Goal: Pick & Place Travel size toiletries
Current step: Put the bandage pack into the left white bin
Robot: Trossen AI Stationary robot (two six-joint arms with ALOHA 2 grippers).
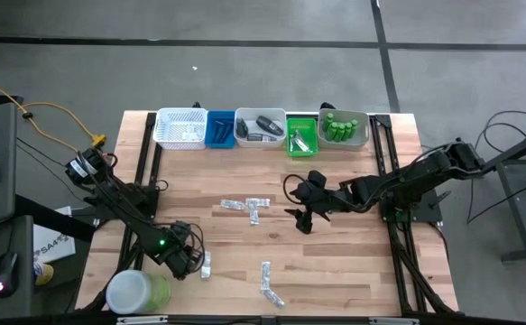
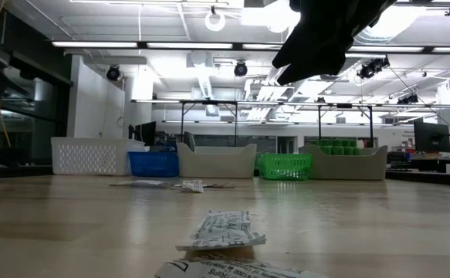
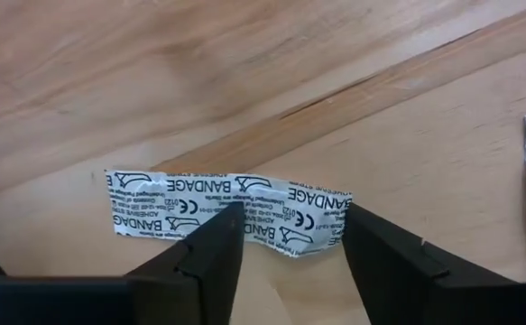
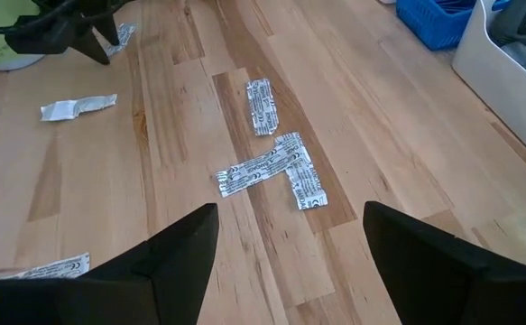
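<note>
The flat white sachet (image 3: 226, 212) on the wood reads "BANDAGE" repeatedly.

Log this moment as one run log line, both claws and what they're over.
left claw: open, straddling bandage sachet on table | right claw: open, hovering above sachet cluster

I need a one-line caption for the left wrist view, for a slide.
Left gripper, fingers open, poised over a white bandage sachet lying flat on the wooden table.

place: lab/workshop | evid: exposed ceiling ducts (image 2: 209, 77), strip lights, concrete floor (image 1: 244, 54)
</note>
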